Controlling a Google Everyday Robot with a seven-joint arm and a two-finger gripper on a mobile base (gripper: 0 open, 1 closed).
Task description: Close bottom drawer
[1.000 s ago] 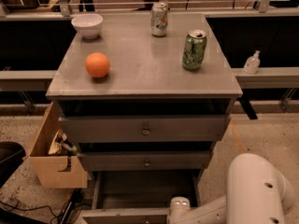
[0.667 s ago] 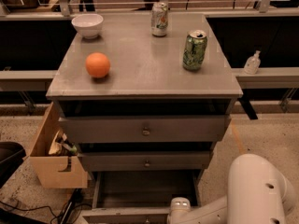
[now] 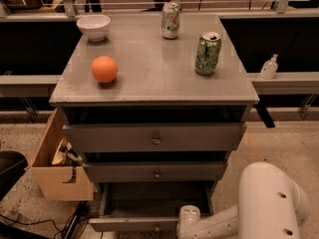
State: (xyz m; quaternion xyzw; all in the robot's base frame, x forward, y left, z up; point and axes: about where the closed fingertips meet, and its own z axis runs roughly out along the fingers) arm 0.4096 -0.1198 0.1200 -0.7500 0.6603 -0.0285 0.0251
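The grey cabinet (image 3: 149,78) stands in the middle of the camera view. Its bottom drawer (image 3: 149,205) is pulled out, an open grey tray with a low front panel (image 3: 132,224) at the lower edge. The middle drawer (image 3: 156,172) and top drawer (image 3: 154,137) above it stand a little out. My white arm (image 3: 264,203) reaches in from the lower right. Its wrist end (image 3: 190,219) sits at the drawer's front right corner. The gripper itself is below the frame edge, out of view.
On the cabinet top stand a white bowl (image 3: 93,26), an orange (image 3: 104,68), a pale can (image 3: 170,20) and a green can (image 3: 207,53). An open cardboard box (image 3: 57,168) sits on the floor left of the cabinet. A sanitizer bottle (image 3: 269,66) is on the right ledge.
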